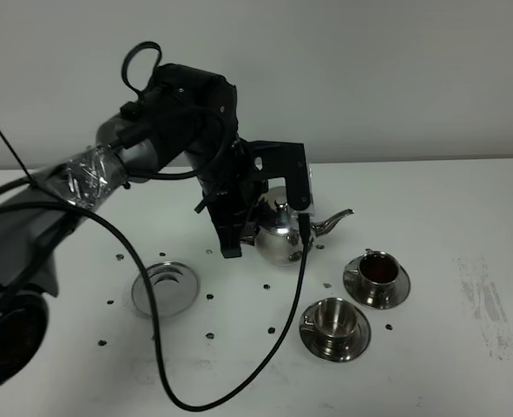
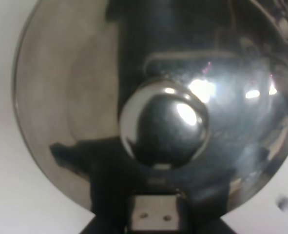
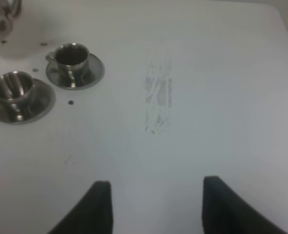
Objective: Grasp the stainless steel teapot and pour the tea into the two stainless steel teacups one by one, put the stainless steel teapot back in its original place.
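- Your trivet disc (image 1: 165,289) lies bare on the white table (image 1: 430,200), furthest left, with a black cable (image 1: 265,356) looping past it.
- Your left gripper (image 1: 239,217) reaches down over the stainless steel teapot (image 1: 280,239). Its fingers look clamped on the pot's handle side. The left wrist view is filled by the domed lid and its knob.
- The teapot stands almost upright, well apart from the trivet disc and near the cups, with its spout pointing right toward them. You cannot tell from these views whether its base touches the table.
- The nearer teacup (image 1: 334,318) sits on its saucer right of the teapot and toward the front edge. Its inside looks like bright steel.
- The farther teacup (image 1: 379,271) sits on its saucer just beside the nearer one, and dark tea shows inside it.
- A grey scuff mark (image 1: 482,295) marks the table further right.
- Your right gripper (image 3: 156,209) hangs over bare table with its fingers spread apart, nothing between them. It shows only in its own wrist view.
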`<state>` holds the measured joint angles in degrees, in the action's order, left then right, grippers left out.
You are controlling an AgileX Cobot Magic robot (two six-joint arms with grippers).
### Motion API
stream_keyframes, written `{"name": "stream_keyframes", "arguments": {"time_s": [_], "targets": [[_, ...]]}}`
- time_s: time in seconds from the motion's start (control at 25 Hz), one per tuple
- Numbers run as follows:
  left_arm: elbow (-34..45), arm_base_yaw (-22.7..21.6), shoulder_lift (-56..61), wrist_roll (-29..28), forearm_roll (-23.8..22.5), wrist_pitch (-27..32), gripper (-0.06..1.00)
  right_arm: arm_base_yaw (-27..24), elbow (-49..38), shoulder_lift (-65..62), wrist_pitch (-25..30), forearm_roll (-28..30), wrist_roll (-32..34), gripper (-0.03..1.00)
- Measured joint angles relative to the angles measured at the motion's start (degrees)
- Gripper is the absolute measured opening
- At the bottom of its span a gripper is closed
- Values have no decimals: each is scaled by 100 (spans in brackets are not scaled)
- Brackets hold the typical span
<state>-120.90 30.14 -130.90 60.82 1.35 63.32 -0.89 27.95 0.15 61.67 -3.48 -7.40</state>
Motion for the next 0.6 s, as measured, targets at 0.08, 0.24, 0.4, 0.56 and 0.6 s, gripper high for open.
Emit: {"name": "stream_keyframes", "arguments": {"time_s": [0.08, 0.24, 0.4, 0.56, 0.6], "targets": [[619, 3, 509, 0, -79, -142, 25, 0, 0, 0, 0, 0, 0, 44], [1698, 48, 1269, 0, -260, -207, 25, 0, 0, 0, 0, 0, 0, 44], [2235, 144, 1534, 0, -440, 25, 25, 0, 0, 0, 0, 0, 0, 44], [2424, 305, 1506, 0, -1029, -145, 25, 0, 0, 0, 0, 0, 0, 44], [2424, 352, 1493, 5, -1159, -215, 25, 0, 0, 0, 0, 0, 0, 44]]}}
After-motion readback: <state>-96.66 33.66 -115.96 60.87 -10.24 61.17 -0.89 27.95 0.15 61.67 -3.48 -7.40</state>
